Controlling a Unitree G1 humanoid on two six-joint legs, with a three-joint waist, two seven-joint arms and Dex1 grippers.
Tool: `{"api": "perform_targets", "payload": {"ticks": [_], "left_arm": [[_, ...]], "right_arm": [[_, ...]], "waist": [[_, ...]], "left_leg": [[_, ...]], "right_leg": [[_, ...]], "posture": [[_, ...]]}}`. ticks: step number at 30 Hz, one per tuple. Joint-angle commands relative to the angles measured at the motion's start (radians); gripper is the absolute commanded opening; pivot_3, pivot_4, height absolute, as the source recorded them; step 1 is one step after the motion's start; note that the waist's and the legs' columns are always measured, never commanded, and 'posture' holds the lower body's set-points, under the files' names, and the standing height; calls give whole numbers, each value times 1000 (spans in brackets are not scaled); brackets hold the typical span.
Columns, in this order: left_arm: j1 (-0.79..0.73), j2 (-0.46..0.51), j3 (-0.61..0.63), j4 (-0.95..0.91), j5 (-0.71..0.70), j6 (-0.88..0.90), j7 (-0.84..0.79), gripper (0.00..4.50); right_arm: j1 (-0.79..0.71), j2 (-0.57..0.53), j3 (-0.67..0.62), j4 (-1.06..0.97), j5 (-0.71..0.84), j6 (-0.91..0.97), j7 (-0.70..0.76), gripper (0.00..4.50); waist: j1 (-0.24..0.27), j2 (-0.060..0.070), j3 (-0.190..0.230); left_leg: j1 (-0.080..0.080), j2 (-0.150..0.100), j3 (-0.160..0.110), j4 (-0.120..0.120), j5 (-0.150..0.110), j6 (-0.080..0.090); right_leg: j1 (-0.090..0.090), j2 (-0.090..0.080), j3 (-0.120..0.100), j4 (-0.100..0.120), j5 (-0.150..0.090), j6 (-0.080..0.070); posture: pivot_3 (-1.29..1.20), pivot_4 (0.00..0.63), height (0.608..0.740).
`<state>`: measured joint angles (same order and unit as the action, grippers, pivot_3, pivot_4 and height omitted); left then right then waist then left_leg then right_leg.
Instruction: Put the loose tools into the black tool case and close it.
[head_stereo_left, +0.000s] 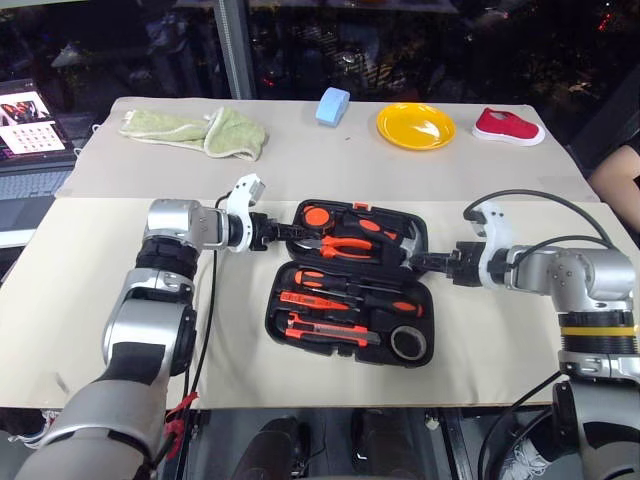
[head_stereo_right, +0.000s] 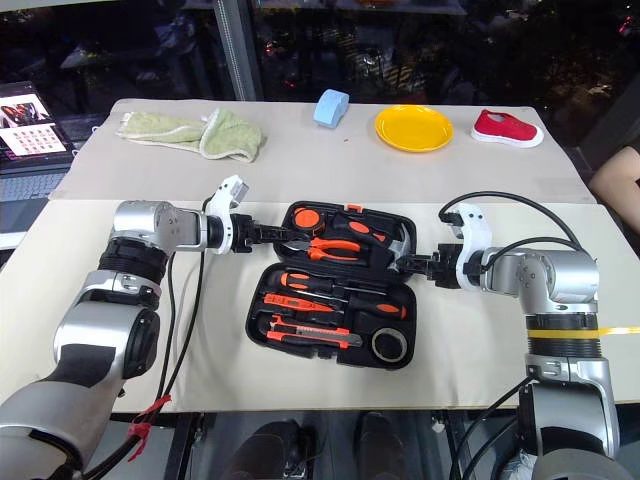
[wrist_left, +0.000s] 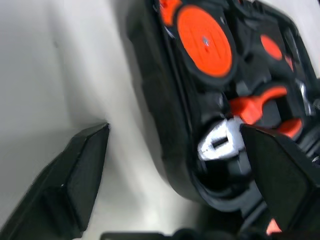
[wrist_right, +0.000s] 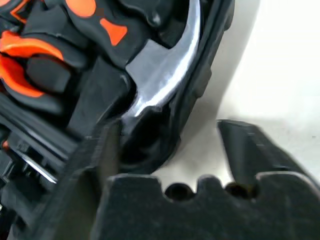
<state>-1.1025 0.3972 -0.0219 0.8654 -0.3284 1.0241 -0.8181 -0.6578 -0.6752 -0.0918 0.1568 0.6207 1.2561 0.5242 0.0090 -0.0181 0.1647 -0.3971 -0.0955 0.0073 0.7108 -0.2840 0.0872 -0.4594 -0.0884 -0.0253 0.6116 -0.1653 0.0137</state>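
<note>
tool case (head_stereo_left: 345, 290) open mid-table; cloth (head_stereo_left: 195, 130), plate (head_stereo_left: 415, 126), shoe (head_stereo_left: 508, 127) behind; laptop (head_stereo_left: 30, 140) far left.

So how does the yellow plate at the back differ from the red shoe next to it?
The yellow plate is round, flat and shallow, while the red shoe is long and stands taller. The plate is one plain colour; the shoe has a white sole under its red upper. The plate sits nearer the blue block, the shoe farther toward the table's right end. Both rest apart on the beige cloth behind the open tool case.
</note>
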Motion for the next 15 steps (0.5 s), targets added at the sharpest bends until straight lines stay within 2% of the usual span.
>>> {"api": "perform_targets", "payload": {"ticks": [1, 2, 6, 8, 15], "left_arm": [[-31, -12, 1, 21, 13, 5, -16, 2672], [-35, -15, 5, 26, 13, 6, -17, 2176], [-47, -23, 22, 45, 13, 18, -14, 847], [-50, -25, 26, 49, 14, 22, -16, 523], [-40, -20, 28, 43, 15, 29, -39, 493]], "right_arm": [[-9, -6, -12, -19, 0, -1, 32, 1746], [-13, 1, -17, -12, -1, -4, 32, 1300], [-22, 23, -34, 0, -4, -15, 37, 9], [-22, 29, -35, -2, -9, -17, 40, 0], [-12, 29, -45, -9, -17, -24, 51, 0]], "waist": [[-1, 0, 0], [-1, 0, 0], [0, 0, 0], [-1, 0, 0], [-2, 0, 0]], "left_leg": [[0, 0, 0, 0, 0, 0], [0, 0, 0, 0, 0, 0], [0, 0, -1, 1, 0, 0], [0, 0, -1, 1, 0, 1], [0, 0, -1, 1, -1, 2]], "right_leg": [[0, -1, 2, 1, 0, 0], [0, -1, 4, 1, 0, 0], [0, -2, 6, 2, 1, -1], [0, -2, 6, 2, 1, -1], [0, -2, 7, 3, 1, -1]], "posture": [[0, 150, 732], [0, 150, 732], [0, 150, 732], [0, 150, 732], [0, 150, 732]]}}
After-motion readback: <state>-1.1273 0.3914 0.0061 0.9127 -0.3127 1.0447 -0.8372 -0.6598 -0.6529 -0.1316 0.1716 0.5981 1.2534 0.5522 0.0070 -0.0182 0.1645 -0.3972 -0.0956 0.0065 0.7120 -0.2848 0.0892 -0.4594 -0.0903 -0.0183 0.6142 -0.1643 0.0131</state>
